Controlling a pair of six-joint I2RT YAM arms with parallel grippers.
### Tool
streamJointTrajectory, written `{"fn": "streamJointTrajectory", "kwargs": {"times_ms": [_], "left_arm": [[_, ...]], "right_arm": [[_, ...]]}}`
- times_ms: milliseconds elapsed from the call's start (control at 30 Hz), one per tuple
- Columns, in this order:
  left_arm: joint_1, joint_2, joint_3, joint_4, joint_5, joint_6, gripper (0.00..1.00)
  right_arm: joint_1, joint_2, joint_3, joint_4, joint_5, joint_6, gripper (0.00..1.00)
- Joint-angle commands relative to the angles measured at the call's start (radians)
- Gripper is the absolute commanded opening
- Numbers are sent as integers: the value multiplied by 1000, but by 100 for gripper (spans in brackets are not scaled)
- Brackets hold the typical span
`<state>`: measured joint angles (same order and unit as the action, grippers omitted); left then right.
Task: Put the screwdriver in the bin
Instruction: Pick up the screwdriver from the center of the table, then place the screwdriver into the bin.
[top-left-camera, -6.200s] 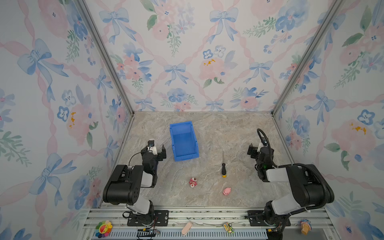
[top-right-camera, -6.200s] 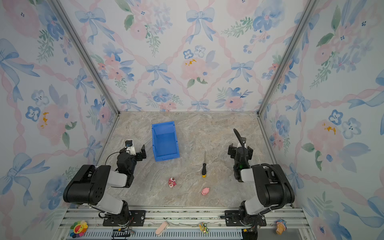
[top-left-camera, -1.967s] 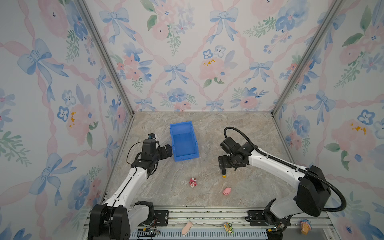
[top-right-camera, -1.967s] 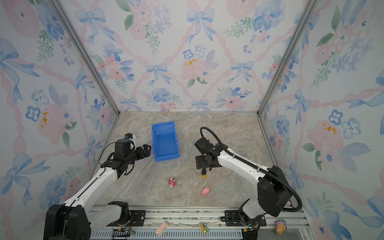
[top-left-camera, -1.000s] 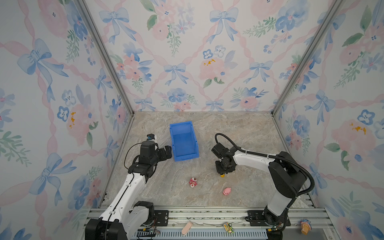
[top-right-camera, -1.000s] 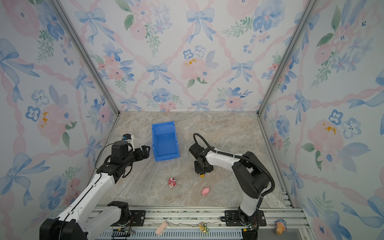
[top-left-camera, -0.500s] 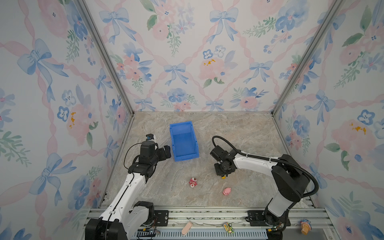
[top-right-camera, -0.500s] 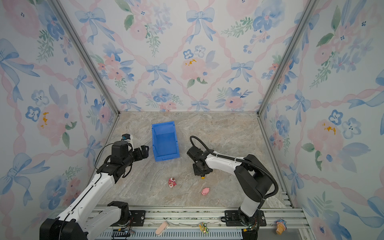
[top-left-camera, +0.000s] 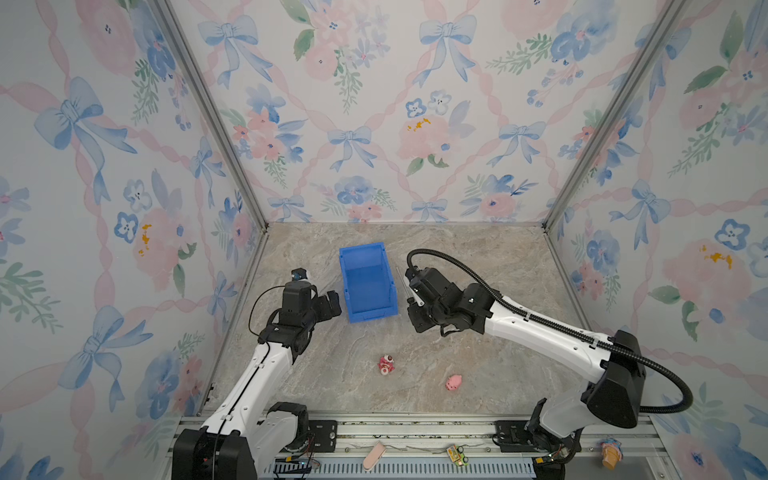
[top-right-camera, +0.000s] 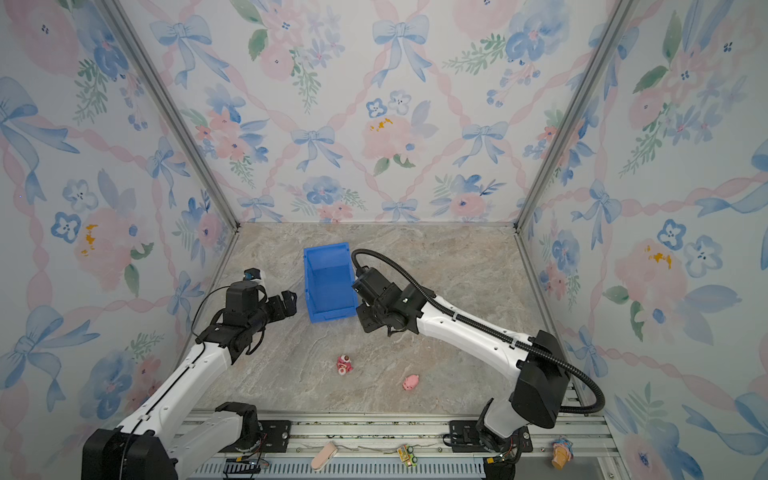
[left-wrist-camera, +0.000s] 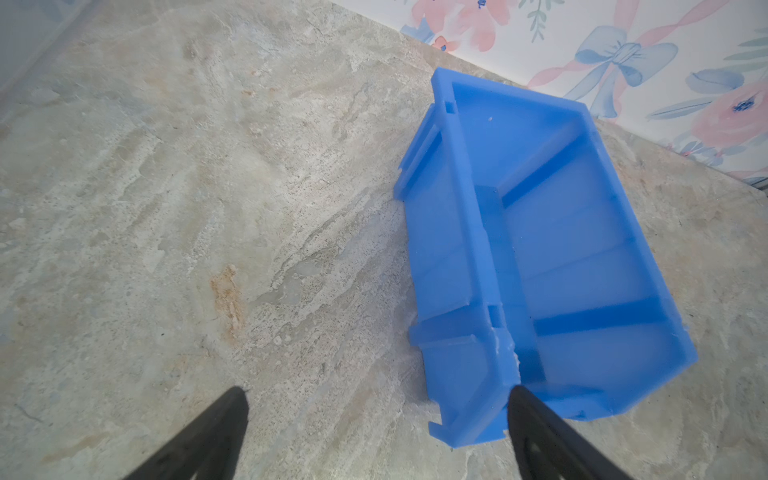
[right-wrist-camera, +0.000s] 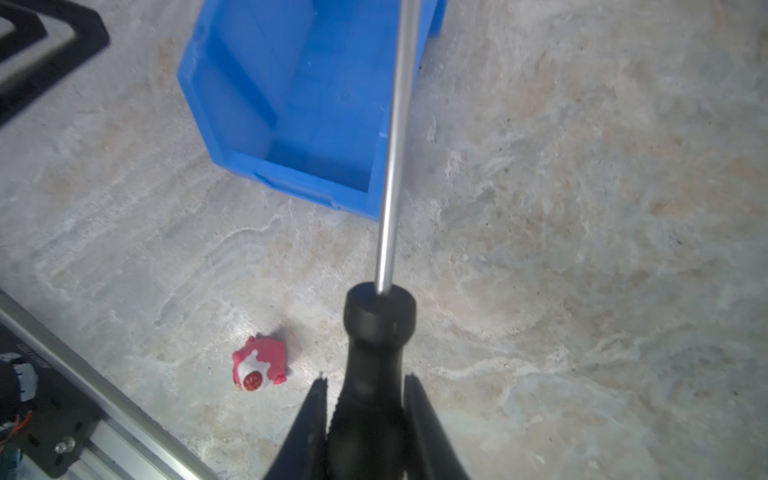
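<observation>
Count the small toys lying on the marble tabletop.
2: a pink-and-white toy in front of the blue bin; a pink pig toy nearer the right arm. Arms may hide others.

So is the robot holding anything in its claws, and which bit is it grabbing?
The right claw grips the screwdriver by its black handle, the metal shaft sticking out ahead. The left claw is open and holds nothing.

I'm watching the marbled tabletop (top-left-camera: 478, 257) carrying a blue bin (top-left-camera: 372, 313), with a red toy (top-left-camera: 386, 365) and a pink toy (top-left-camera: 454, 381) lying nearer me.
</observation>
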<state>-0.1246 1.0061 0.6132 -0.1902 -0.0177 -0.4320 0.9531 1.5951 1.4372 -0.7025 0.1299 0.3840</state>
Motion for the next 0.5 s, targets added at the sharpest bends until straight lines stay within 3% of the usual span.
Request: {"fn": "streamJointTrajectory", "kwargs": {"times_ms": [0, 200, 467], "left_arm": [[-3, -26, -16, -20, 6, -14, 98], [-4, -68, -27, -24, 6, -36, 98], [-4, -76, -28, -24, -4, -37, 98]], "right_arm": [[12, 139, 138, -18, -86, -6, 6], [4, 361, 380, 11, -200, 105, 6], [-54, 471, 423, 81, -237, 210, 7]]}}
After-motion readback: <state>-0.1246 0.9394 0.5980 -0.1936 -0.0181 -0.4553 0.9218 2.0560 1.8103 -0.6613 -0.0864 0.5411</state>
